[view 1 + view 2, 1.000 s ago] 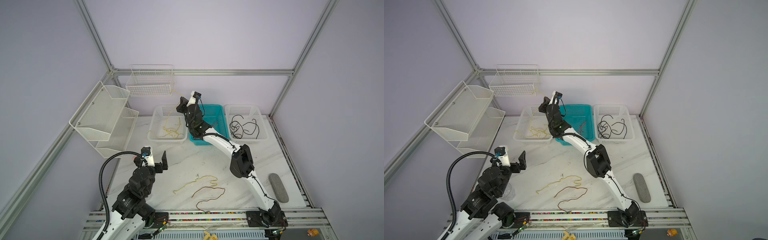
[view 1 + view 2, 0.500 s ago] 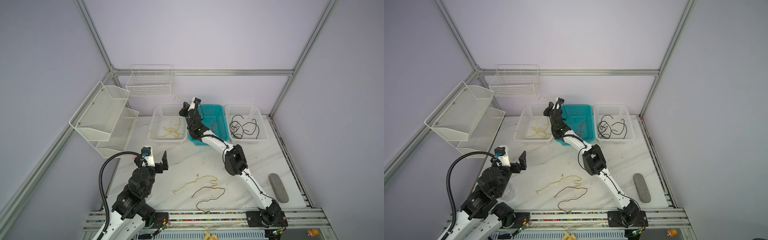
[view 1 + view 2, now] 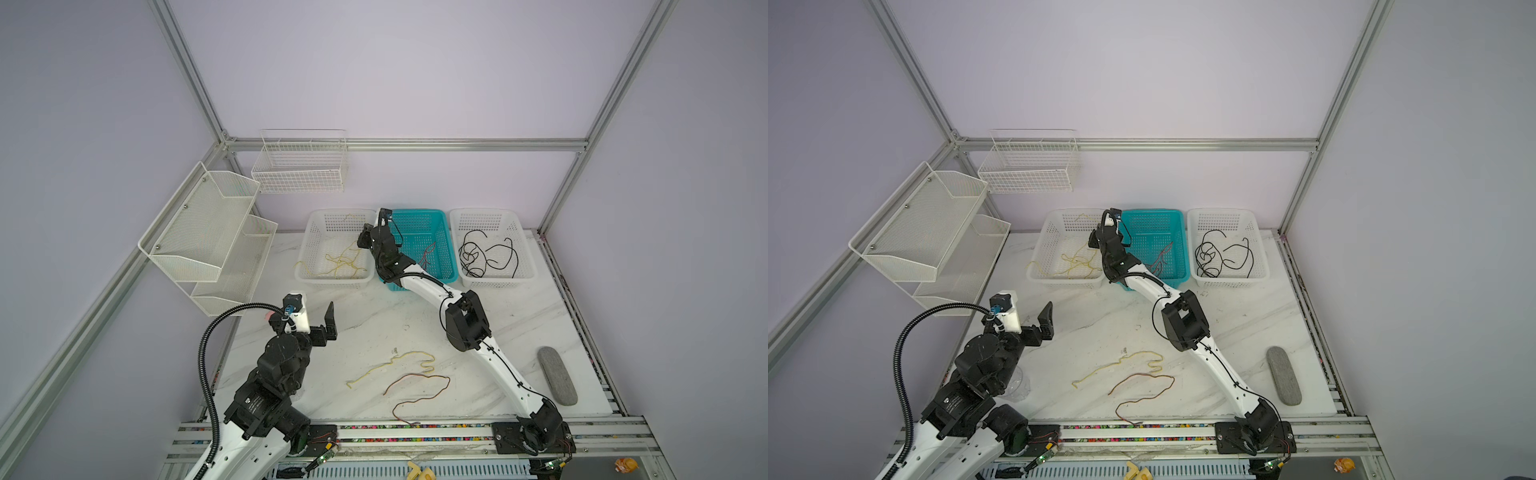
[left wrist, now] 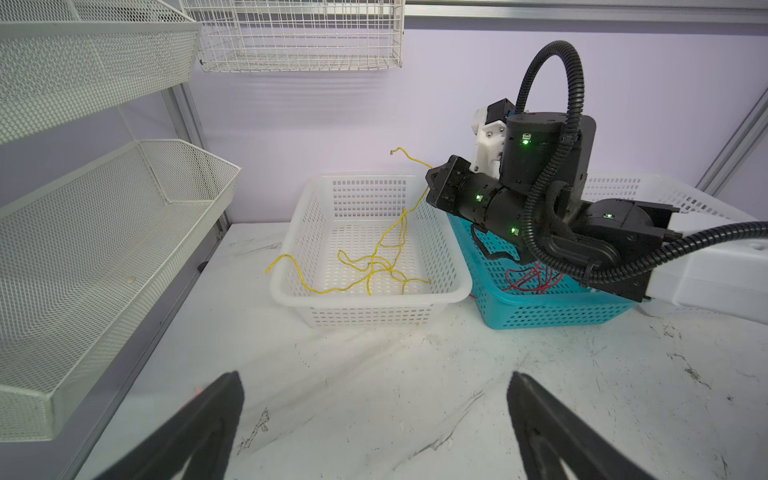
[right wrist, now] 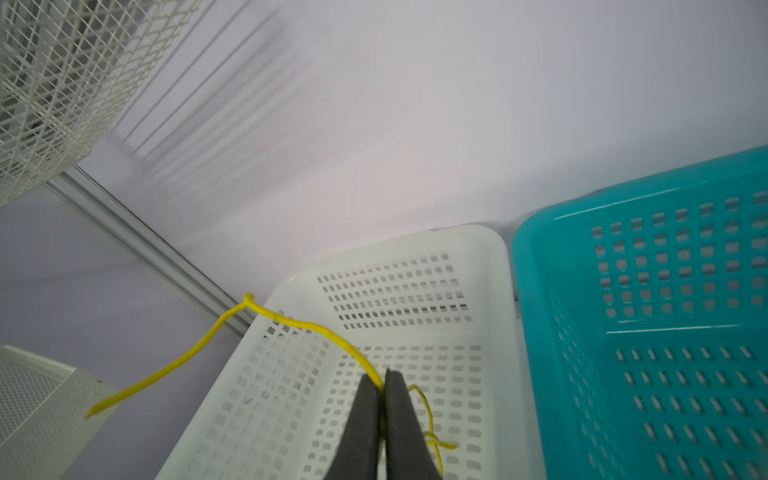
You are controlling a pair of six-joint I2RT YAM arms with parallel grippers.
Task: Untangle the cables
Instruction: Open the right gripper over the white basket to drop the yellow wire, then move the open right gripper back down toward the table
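My right gripper (image 5: 383, 376) is shut on a yellow cable (image 5: 291, 320) and holds it over the left white basket (image 3: 316, 274). The cable's free end sticks out past the basket's back corner. In the left wrist view that cable (image 4: 409, 158) arches up from the right gripper (image 4: 432, 176) and trails down onto more yellow cables (image 3: 340, 264) in the basket. A loose yellow cable (image 3: 395, 361) and a brown cable (image 3: 419, 390) lie side by side on the table front. My left gripper (image 4: 374, 399) hangs open and empty over the table's left side.
A teal basket (image 3: 451, 266) holds red cables (image 3: 428, 253). The right white basket (image 3: 525, 266) holds black cables (image 3: 486, 253). A grey oblong pad (image 3: 557, 380) lies at the right edge. Mesh shelves (image 3: 208, 232) and a wire basket (image 3: 301, 166) hang on the walls.
My right gripper has come down from high above the baskets to just over the left white basket, with the yellow cable in it. The left arm has not moved.
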